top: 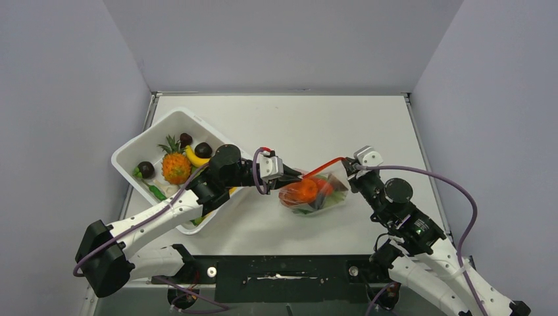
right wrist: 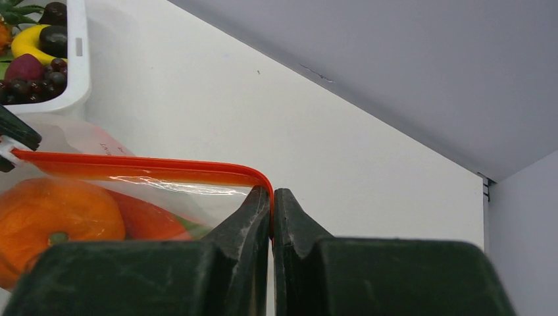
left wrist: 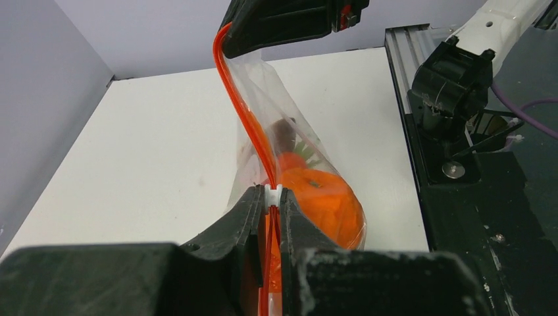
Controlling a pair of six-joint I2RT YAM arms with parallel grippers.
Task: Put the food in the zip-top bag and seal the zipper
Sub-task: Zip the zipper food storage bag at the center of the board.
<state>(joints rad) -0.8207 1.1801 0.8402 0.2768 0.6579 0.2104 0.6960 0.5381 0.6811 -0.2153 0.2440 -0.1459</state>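
— Closest to us in the left wrist view, the left gripper [left wrist: 271, 197] is clamped on the zipper [left wrist: 243, 112]. We see the red strip squeezed between its black fingers.

— And the other end?

— Same story. The right gripper [right wrist: 272, 197] has pinched the strip's right corner, jaws pressed together with only plastic between them. Between the two, the bag [top: 316, 194] hangs stretched, just right of the tub [top: 141, 148], near the middle of the table [top: 296, 125].

— So how far along do we reckon we are?

— Partly. Inside we count an orange [left wrist: 322, 197], a reddish piece [right wrist: 148, 220] and a green leaf [left wrist: 306, 148]. But the pineapple [top: 176, 166], banana [top: 195, 158], a dark plum [top: 145, 169] and grapes [right wrist: 33, 84] lie in the tub on the left, so the filling looks incomplete if everything must go in. We judge sealing to be the step in hand. Whether the tracks are mated along the whole mouth, we cannot tell.

— Which view helps us most?

— Each gives something. Only the top view shows both arms and where the tub sits. The left wrist shows the strip running as one line from one pincer up to the other. The right wrist shows the strip bending at its corner into the jaws, and it also shows the grapes, which we cannot make out from above.
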